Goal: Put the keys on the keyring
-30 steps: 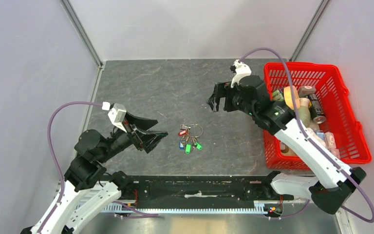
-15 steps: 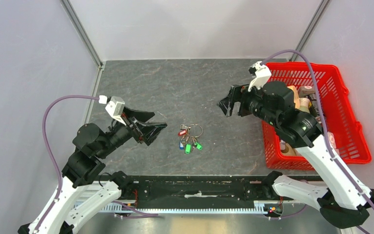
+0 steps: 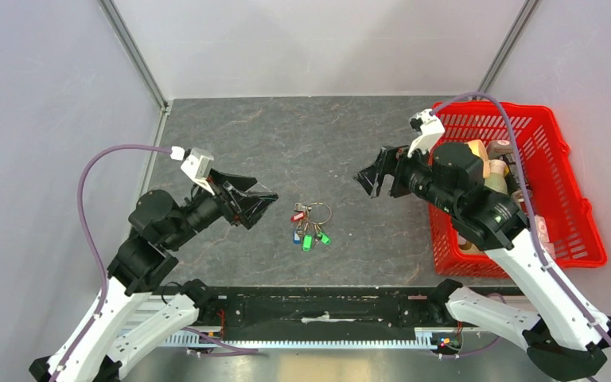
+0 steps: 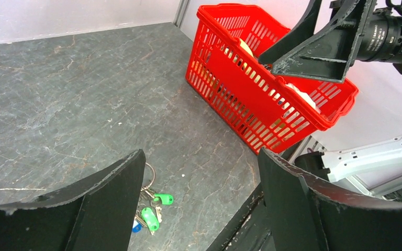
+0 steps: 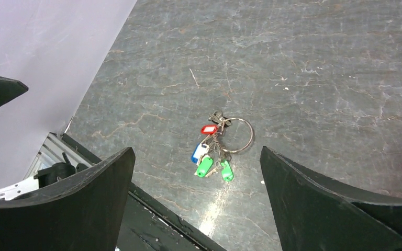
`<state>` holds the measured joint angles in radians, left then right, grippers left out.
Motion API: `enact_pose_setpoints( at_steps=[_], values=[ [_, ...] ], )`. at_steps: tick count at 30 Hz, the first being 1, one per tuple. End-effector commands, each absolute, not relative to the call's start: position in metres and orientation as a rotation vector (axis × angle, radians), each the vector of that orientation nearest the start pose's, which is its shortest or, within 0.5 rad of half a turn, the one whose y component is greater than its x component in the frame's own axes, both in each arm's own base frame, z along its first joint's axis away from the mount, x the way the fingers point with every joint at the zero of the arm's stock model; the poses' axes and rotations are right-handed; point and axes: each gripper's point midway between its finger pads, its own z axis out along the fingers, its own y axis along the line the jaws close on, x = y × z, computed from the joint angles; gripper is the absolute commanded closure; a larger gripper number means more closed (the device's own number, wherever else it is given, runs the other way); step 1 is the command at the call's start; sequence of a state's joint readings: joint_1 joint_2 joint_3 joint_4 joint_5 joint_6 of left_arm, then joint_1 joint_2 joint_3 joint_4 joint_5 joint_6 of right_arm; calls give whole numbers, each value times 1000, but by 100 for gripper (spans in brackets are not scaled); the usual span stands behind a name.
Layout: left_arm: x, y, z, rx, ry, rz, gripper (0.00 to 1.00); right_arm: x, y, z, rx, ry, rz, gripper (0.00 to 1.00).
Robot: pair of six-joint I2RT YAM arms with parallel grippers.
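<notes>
The keyring [image 3: 320, 213] lies flat on the dark table near the front middle. The keys [image 3: 307, 232] hang off it in a bunch: one red head, one blue, two green. In the right wrist view the keyring [image 5: 239, 135] and keys [image 5: 211, 157] lie between my fingers' line of sight. In the left wrist view two green keys [image 4: 151, 212] and part of the ring show beside my left finger. My left gripper [image 3: 258, 205] is open and empty, raised left of the bunch. My right gripper [image 3: 374, 177] is open and empty, raised right of it.
A red plastic basket [image 3: 573, 191] holding several cans and packages stands at the table's right edge; it also shows in the left wrist view [image 4: 251, 112]. Grey walls close the left, back and right. A black rail [image 3: 318, 306] runs along the front edge.
My right arm drew back toward the basket and stays raised. My left gripper moved slightly toward the back. The keys and ring have not moved.
</notes>
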<state>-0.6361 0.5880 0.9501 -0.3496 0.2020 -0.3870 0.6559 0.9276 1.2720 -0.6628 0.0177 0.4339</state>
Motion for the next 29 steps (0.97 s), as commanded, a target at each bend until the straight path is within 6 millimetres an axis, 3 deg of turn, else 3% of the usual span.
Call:
enact_pose_setpoints(
  at_steps=[1,13,19,26,29],
  values=[
    [177,-192,393,384,1527,-938,15,241,211,352,-227,1930,759,3],
    [178,-197,401,406,1531,-954,14,259,220,362,-254,1891,731,3],
    [181,-199,403,408,1530,-948,14,256,219,372,-237,1860,757,3],
    [185,-204,396,419,1546,-951,14,236,217,390,-332,1775,803,3],
    [185,-203,395,422,1545,-949,14,242,211,391,-278,1782,765,3]
  ],
)
